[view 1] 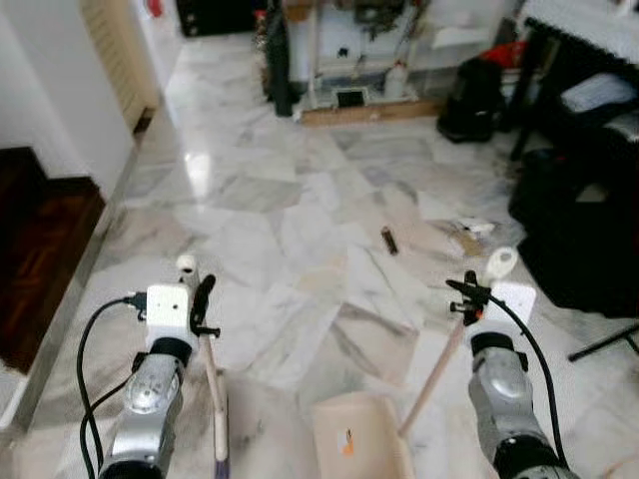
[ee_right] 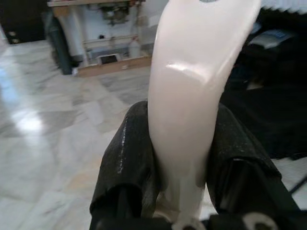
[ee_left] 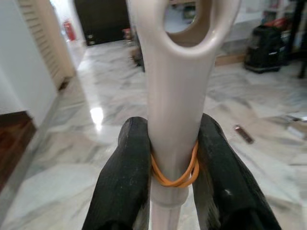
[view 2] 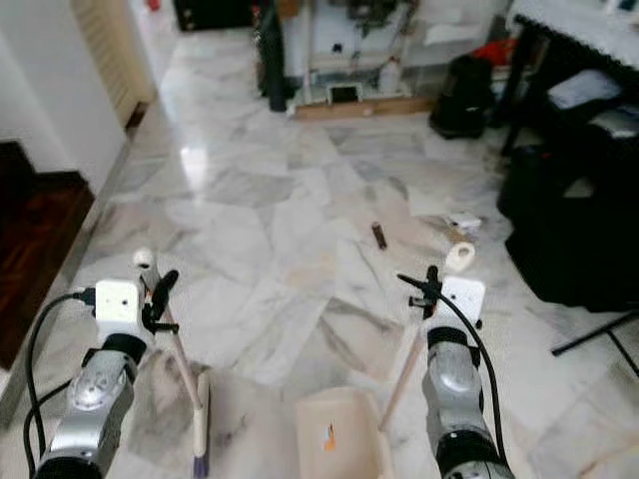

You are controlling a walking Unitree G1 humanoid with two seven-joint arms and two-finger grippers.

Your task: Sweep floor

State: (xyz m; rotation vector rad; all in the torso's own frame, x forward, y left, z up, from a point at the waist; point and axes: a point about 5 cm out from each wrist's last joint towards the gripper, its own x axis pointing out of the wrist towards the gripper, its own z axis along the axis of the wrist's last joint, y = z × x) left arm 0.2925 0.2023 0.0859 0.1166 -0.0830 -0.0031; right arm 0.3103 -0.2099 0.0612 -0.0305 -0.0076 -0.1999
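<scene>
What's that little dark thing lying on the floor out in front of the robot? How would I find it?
Start at the broad marble floor and look ahead of the right hand, short of the scattered paper scraps near the black bags. There lies a small dark object, narrow and oblong. It is the one dark piece on pale stone; the scraps beside it are light and flat.
</scene>
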